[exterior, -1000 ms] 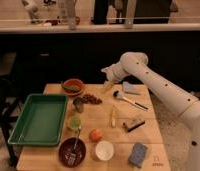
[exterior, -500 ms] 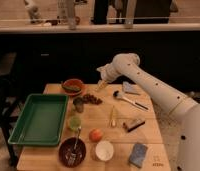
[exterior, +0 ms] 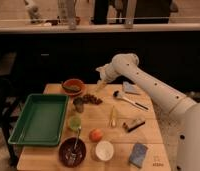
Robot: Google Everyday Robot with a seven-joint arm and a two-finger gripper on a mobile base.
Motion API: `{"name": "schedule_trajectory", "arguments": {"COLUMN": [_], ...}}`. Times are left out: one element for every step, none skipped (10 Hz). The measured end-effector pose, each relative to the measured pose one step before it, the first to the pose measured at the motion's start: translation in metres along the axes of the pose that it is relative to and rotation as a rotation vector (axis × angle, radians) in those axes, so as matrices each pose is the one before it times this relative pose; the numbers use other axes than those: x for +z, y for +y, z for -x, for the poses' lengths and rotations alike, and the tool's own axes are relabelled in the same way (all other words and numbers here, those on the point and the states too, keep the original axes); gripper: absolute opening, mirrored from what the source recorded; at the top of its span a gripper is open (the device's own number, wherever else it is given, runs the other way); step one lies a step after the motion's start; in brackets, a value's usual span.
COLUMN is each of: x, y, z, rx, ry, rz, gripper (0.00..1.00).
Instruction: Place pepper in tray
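The pepper [exterior: 71, 88] is a slim dark green shape lying in the small orange bowl [exterior: 73, 83] at the back of the wooden table. To the left sits the big green tray [exterior: 23, 131], with nothing in it. My gripper [exterior: 99, 84] hangs from the white arm just right of the orange bowl and a little above the table. It points down and to the left. Its fingers stand open and hold nothing. It is apart from the pepper.
A dark cluster [exterior: 91, 99] and a dark cup [exterior: 79, 105] lie just below the gripper. Further forward are a pale green cup [exterior: 74, 121], an orange fruit [exterior: 96, 134], a white bowl [exterior: 104, 150], a brown bowl [exterior: 72, 151], a blue sponge [exterior: 139, 154] and a long-handled utensil [exterior: 129, 100].
The arm has swung left across the back of the table, bringing the gripper closer to the orange bowl. Nothing on the table has moved.
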Motion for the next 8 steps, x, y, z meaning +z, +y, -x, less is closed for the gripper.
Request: {"name": "schedule_trajectory", "arguments": {"x": [-0.0006,-0.00007,0.00232,0.00388,0.01183,0.00911,0.01348,0.01029], "y": [0.00051,-0.00023,0.00067,-0.00155,-0.00376,-0.00248,-0.00474,-0.00245], "z": [-0.00157,-0.0008,-0.00086,-0.00174,0.00861,0.00726,0.01065,0.0069], "rx": [0.00216,0.01079,0.01409,0.0146,0.00064,-0.00367,-0.0051,-0.00452], "ry": [0.00113,-0.0002,-0.00066,-0.00795,-0.0137,-0.0084,-0.01389,-0.01263], "rz": [-0.00178,-0.01261,-0.01685,-0.01316,0.0013,0.00276,0.00313,0.00537], "gripper": [0.8,0.8,0.8,0.8,0.8,0.8,0.8,0.8]}}
